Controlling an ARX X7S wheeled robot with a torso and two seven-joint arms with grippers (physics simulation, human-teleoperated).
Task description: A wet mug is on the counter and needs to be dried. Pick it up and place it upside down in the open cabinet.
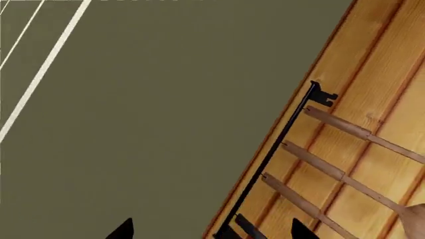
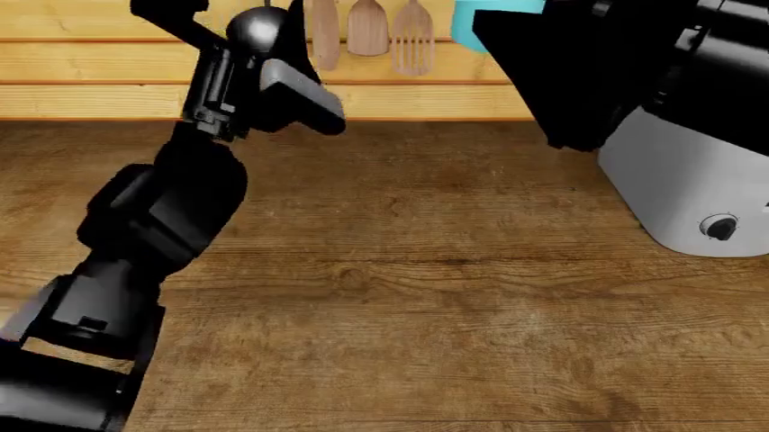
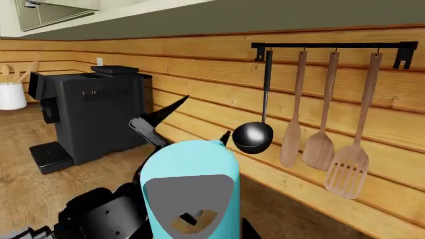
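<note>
the mug (image 3: 190, 191) is off the counter (image 2: 397, 297) and in the grip of the right gripper (image 3: 189, 219), its jaws closed on the cyan body, which fills the lower middle of the right wrist view; in the head view only a sliver of cyan (image 2: 495, 20) shows at the top edge behind the raised right arm, above the white-grey toaster (image 2: 685, 189). so the pick-up looks done, while the rest of the job does not: the mug must still be turned upside down and set inside the open cabinet, and no open shelf can be made out in any view. behind the mug hang a black ladle (image 3: 253, 135) and wooden utensils (image 3: 320, 144) on a black rail (image 3: 332, 46) along the plank wall, with a black coffee machine (image 3: 89, 117) further along the counter. the left gripper (image 1: 212, 234) is lifted clear, empty, its dark tips standing apart, facing an olive surface and the same rail.
</note>
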